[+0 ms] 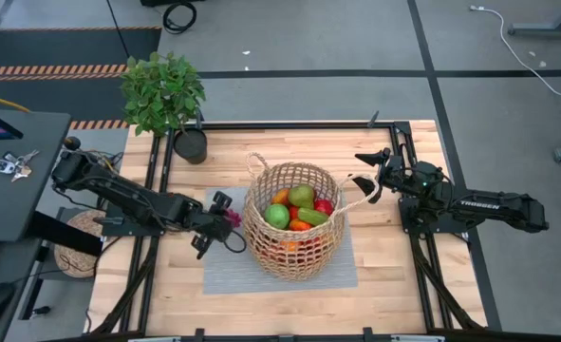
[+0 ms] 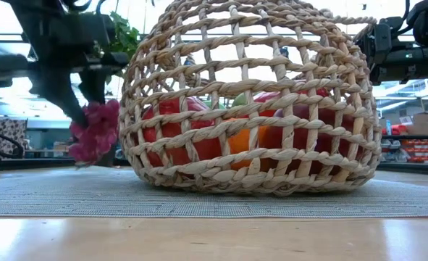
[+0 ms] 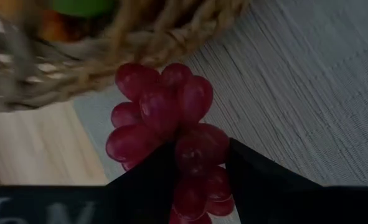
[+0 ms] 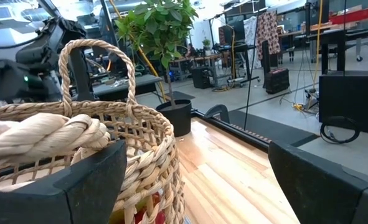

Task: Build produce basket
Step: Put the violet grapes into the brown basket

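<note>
The tan wicker basket point(image 1: 261, 242) stands on a grey mat point(image 1: 223, 275) at the table's middle. In it lie a green apple point(image 1: 277, 216), a pear point(image 1: 301, 196), an orange point(image 1: 280, 198) and a red apple point(image 1: 324, 207). My left gripper point(image 1: 225, 217) is just left of the basket wall point(image 2: 250, 94), shut on a bunch of purple-red grapes point(image 2: 94, 134). My right gripper point(image 1: 367, 180) is open at the basket's right loop handle point(image 4: 40, 137). That rope handle lies by one finger point(image 4: 90, 180). My left gripper pinches the grape bunch between its two fingers point(image 3: 146, 180), near the bunch's upper end point(image 3: 196, 165). The fingers slant down from the table's left. The bunch hangs below them beside the basket wall, just above the mat. I cannot tell whether my right gripper touches the rope handle.
A leafy potted plant point(image 1: 163, 90) in a black pot point(image 1: 191, 145) stands at the table's far left corner. Bare wood point(image 1: 394, 275) shows to the right of the mat and along the near edge. Keys and a dark desk point(image 1: 14, 166) are off the table's left.
</note>
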